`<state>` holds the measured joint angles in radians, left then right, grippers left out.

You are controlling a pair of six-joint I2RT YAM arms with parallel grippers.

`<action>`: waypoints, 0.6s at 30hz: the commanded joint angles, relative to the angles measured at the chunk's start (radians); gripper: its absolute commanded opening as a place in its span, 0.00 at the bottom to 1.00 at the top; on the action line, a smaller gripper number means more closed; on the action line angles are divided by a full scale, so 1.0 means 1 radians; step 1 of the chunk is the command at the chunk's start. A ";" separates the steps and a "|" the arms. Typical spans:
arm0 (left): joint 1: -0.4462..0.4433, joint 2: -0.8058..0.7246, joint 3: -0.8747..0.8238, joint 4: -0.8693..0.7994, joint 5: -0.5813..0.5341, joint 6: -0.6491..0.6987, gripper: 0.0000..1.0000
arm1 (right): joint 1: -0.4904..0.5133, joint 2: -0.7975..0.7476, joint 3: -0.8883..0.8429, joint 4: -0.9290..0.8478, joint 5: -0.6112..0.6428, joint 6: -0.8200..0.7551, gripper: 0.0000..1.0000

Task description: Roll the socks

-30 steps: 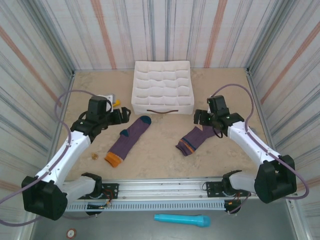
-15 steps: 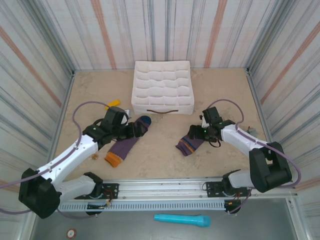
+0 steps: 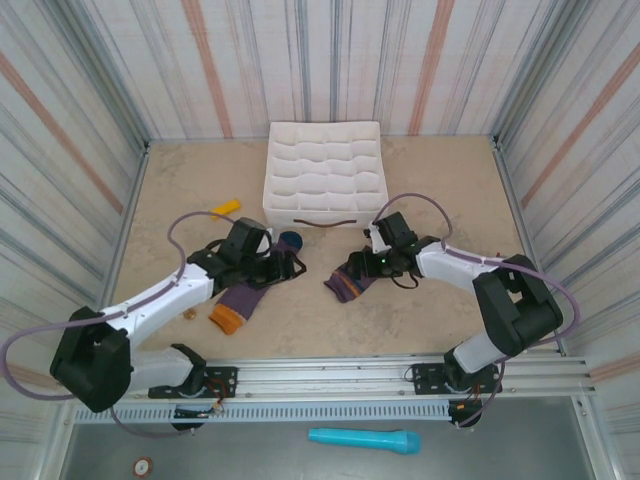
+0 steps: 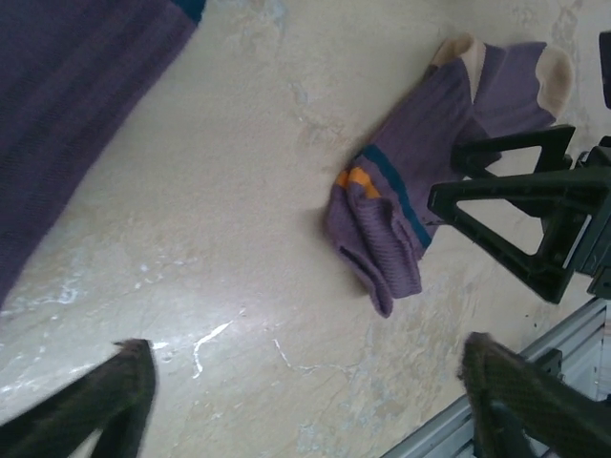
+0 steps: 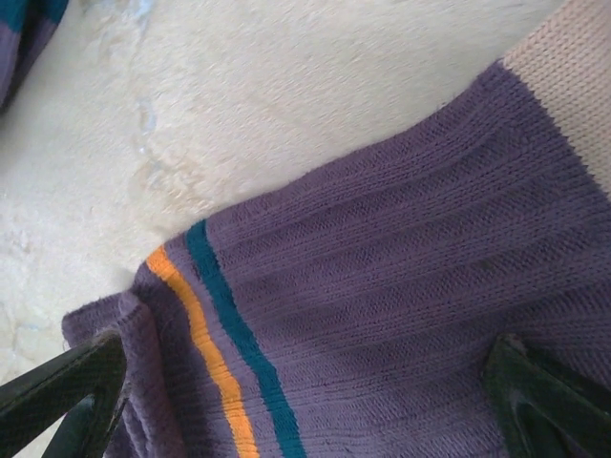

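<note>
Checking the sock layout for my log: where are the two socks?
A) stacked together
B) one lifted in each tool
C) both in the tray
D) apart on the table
D: the left sock and right sock lie apart on the table, in front of the tray.

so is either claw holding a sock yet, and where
Nothing is held. The right claw stands open astride the right sock near its striped cuff; the left claw is open beside the left sock.
</note>
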<state>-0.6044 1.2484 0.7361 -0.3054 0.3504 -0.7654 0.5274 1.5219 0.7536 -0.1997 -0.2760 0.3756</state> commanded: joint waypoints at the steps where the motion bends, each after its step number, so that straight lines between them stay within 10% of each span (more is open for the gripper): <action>1: -0.015 0.063 0.005 0.073 0.063 -0.025 0.72 | 0.023 -0.058 0.004 -0.044 0.060 -0.033 0.99; 18: -0.076 0.418 0.152 0.219 0.172 -0.093 0.33 | 0.222 -0.379 -0.128 -0.128 0.466 0.129 0.99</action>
<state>-0.6704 1.6409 0.8600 -0.1135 0.4881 -0.8379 0.7059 1.1694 0.6418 -0.2783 0.0750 0.4492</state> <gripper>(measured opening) 0.345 0.989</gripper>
